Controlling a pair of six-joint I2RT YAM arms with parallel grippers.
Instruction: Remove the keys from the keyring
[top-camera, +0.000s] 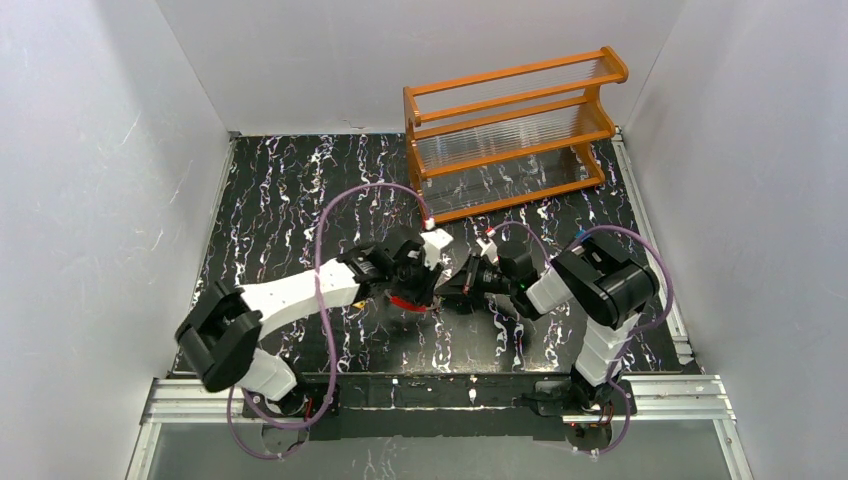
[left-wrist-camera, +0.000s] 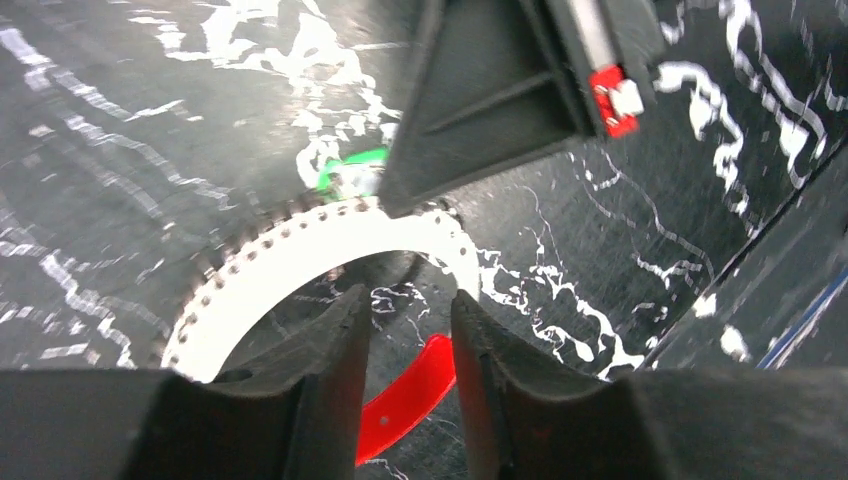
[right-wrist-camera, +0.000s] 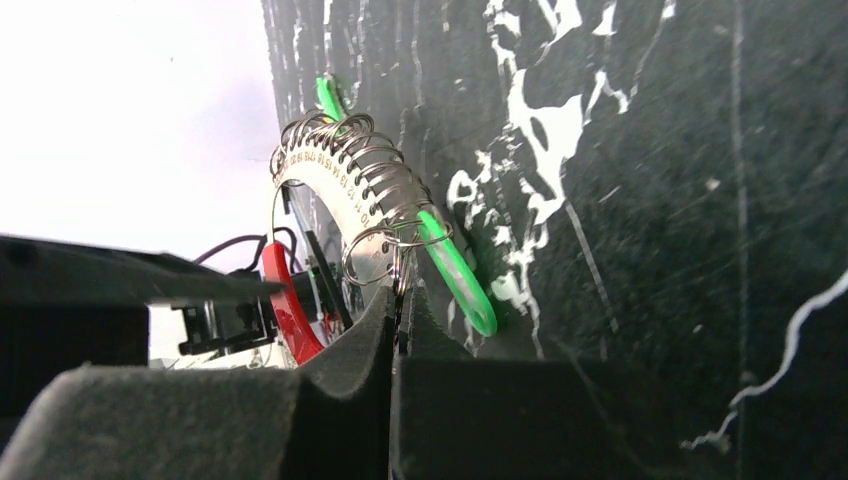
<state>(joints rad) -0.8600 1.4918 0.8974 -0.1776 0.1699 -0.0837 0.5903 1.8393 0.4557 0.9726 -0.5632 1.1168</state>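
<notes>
The keyring (left-wrist-camera: 300, 245) is a large pale ring with a ribbed wire coil (right-wrist-camera: 375, 175) and a red key (left-wrist-camera: 415, 385). It shows in the top view (top-camera: 405, 303) between the two grippers. My left gripper (left-wrist-camera: 408, 300) has its jaws narrowly apart, with the red key loose between them. My right gripper (right-wrist-camera: 400, 295) is shut on a small wire loop (right-wrist-camera: 398, 262) hanging from the coil beside a green key (right-wrist-camera: 455, 270). The green key also shows in the left wrist view (left-wrist-camera: 350, 170). Red and yellow keys show in the top view.
The orange wooden rack (top-camera: 515, 130) stands at the back right of the black marbled table (top-camera: 290, 200). White walls close in the left, back and right sides. The right gripper's body (left-wrist-camera: 490, 90) sits close above the ring in the left wrist view.
</notes>
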